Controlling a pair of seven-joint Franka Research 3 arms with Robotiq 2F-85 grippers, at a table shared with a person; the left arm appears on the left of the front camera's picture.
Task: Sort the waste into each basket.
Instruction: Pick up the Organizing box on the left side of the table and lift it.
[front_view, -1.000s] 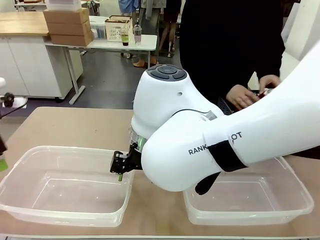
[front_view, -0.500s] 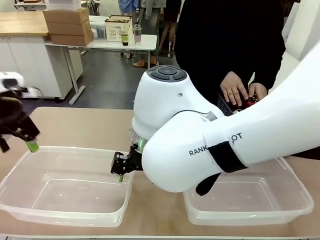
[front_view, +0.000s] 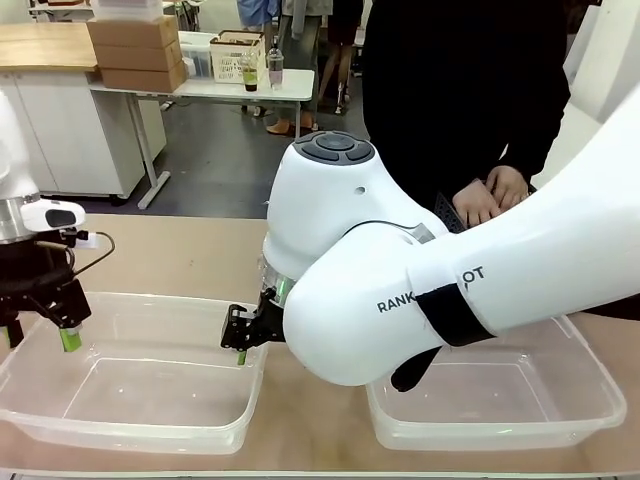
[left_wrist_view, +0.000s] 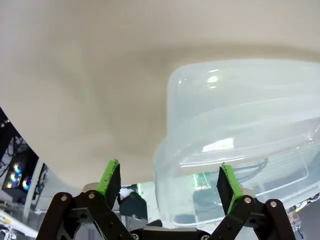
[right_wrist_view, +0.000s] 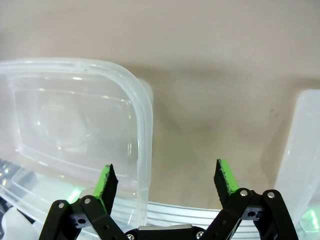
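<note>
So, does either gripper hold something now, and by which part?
Nothing is held. The left gripper and the right gripper both stand open and empty.

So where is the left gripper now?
In the front view, at the far left, the left gripper hangs open over the outer rim of the left tub.

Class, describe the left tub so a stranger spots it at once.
Two clear tubs lie on the tan table. Take the left tub, at picture left. Only it has the left claw and right claw at its ends.
</note>
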